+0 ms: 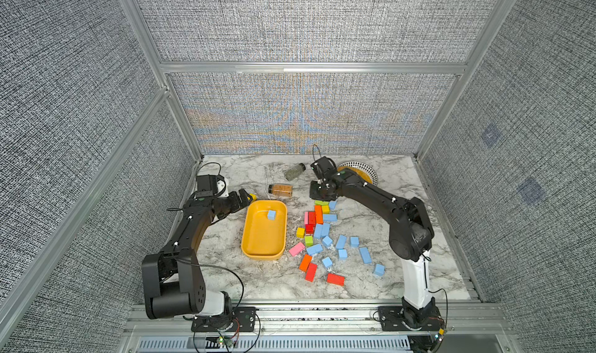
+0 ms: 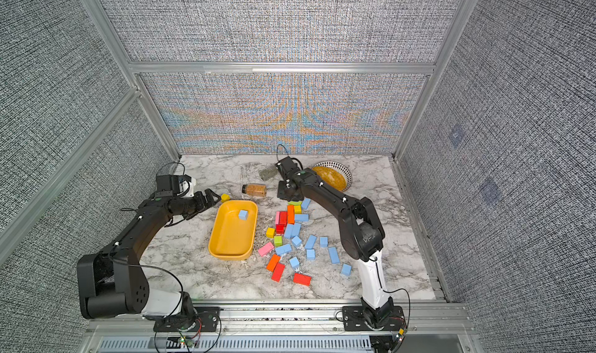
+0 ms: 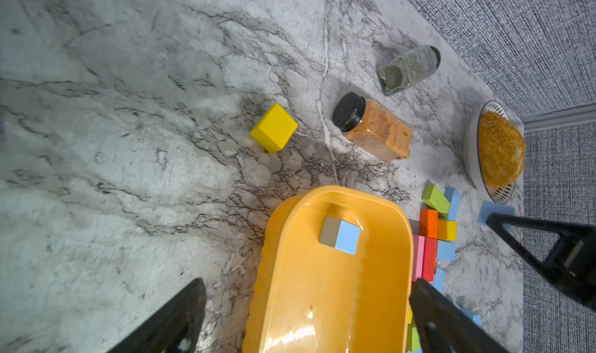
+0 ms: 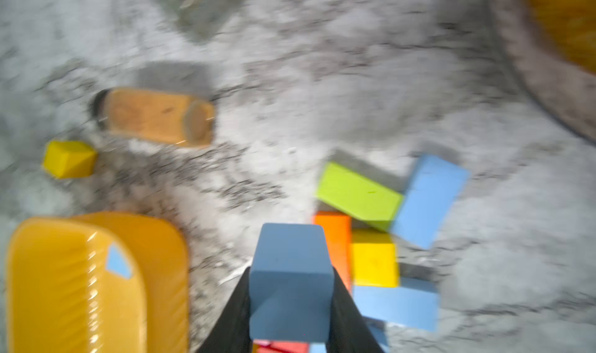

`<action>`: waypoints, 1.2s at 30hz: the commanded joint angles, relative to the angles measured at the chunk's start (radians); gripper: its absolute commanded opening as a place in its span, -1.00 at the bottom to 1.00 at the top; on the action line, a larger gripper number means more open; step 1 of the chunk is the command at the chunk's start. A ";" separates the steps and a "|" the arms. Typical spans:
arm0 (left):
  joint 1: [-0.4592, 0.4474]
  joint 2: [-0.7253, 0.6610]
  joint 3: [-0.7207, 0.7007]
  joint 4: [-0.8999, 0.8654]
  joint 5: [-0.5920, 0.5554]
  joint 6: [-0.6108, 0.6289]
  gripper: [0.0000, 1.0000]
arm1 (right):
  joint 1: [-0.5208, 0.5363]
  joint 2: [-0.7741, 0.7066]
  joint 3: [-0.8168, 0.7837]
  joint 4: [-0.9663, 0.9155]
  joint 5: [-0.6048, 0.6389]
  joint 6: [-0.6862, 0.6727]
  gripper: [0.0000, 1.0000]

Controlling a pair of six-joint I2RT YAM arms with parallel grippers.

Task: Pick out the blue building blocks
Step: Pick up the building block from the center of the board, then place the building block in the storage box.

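In both top views the glossy yellow oval plastic tray [image 1: 263,241] holds one matte light-blue cube [image 1: 271,215]; the other light-blue building blocks [image 1: 341,241] lie scattered beside the tray among other-coloured blocks [image 1: 311,272]; the right gripper [image 1: 321,193] hangs on that side, level with the tray's far end. In the left wrist view the left gripper [image 3: 309,283] gapes wide, empty, at the tray's far corner. In the right wrist view the right gripper's jaws clamp a light-blue brick [image 4: 290,254]; I judge it best carried level over the tray's rim, lowered close, then released.

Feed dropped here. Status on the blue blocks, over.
Right pincer shut on one blue block. Left pincer open by yellow tray; one blue cube inside. Orange jar lying near route.
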 commanded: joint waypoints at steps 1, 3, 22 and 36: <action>0.019 -0.003 0.005 -0.005 -0.045 -0.016 1.00 | 0.080 0.019 0.054 0.058 -0.023 -0.029 -0.57; 0.036 -0.008 0.008 -0.013 -0.058 -0.006 1.00 | 0.125 0.046 0.090 0.103 -0.054 -0.056 -0.56; 0.071 -0.076 -0.054 0.038 -0.061 -0.054 1.00 | 0.177 0.350 0.442 0.136 -0.304 -0.125 -0.40; 0.070 -0.131 -0.117 0.050 0.012 -0.083 1.00 | 0.185 0.294 0.339 0.244 -0.302 -0.070 0.05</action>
